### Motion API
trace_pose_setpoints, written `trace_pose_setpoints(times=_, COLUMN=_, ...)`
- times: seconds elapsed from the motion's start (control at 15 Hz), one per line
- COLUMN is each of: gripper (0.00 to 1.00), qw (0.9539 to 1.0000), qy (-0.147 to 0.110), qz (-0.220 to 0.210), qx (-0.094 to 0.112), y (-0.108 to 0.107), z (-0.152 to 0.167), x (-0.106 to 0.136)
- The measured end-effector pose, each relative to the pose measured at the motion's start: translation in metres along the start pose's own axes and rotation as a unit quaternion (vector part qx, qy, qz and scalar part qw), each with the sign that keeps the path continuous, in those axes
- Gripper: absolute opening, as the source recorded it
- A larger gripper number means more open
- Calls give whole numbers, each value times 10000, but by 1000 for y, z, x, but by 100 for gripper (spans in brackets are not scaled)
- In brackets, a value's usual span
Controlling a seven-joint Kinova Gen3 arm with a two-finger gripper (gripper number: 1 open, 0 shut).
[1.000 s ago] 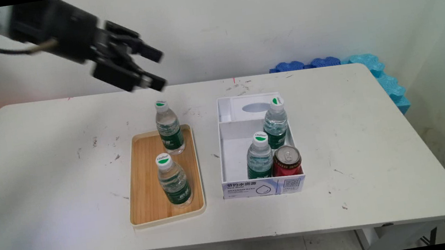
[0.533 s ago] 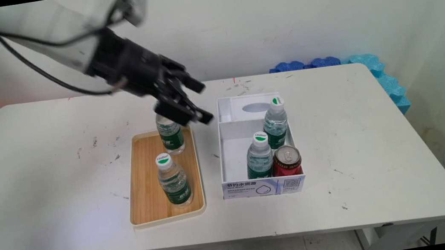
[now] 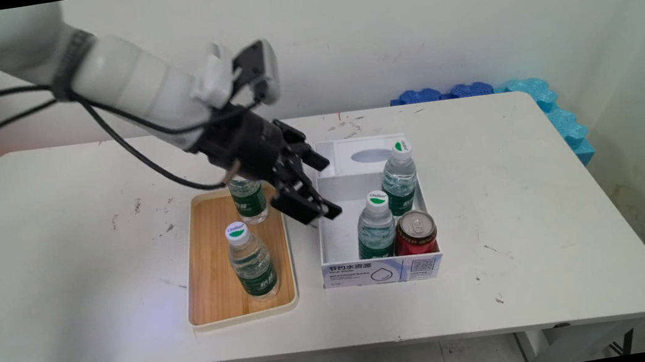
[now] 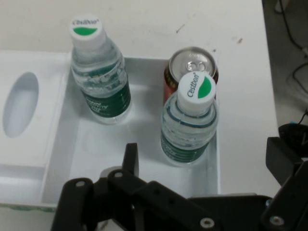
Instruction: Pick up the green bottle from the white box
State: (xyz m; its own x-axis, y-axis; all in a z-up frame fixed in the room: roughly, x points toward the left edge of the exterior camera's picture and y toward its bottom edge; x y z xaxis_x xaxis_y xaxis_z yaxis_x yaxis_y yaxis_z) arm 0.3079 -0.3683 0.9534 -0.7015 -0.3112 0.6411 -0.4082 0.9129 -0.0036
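My claw (image 3: 318,189), spread wide and holding nothing, has swung down from above the wooden tray (image 3: 211,283) to the white box (image 3: 330,239), nearest its front water bottle (image 4: 189,122).

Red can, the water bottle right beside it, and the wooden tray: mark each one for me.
red can (image 4: 194,61): hand view, on its silver top.
water bottle beside the can (image 4: 196,91): hand view, on its white and green cap.
wooden tray (image 3: 213,270): main view, on a bare part of its floor.
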Motion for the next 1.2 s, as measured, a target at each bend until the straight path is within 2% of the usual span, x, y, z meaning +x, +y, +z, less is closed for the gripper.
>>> trace_pose_setpoints(times=0.53, gripper=100, qw=9997, qy=-209, qz=57, qx=79, y=7, z=50, x=1)
trace_pose_setpoints(times=1.2, gripper=100, qw=9999, qy=-152, qz=2, qx=-35, y=7, z=97, x=2)
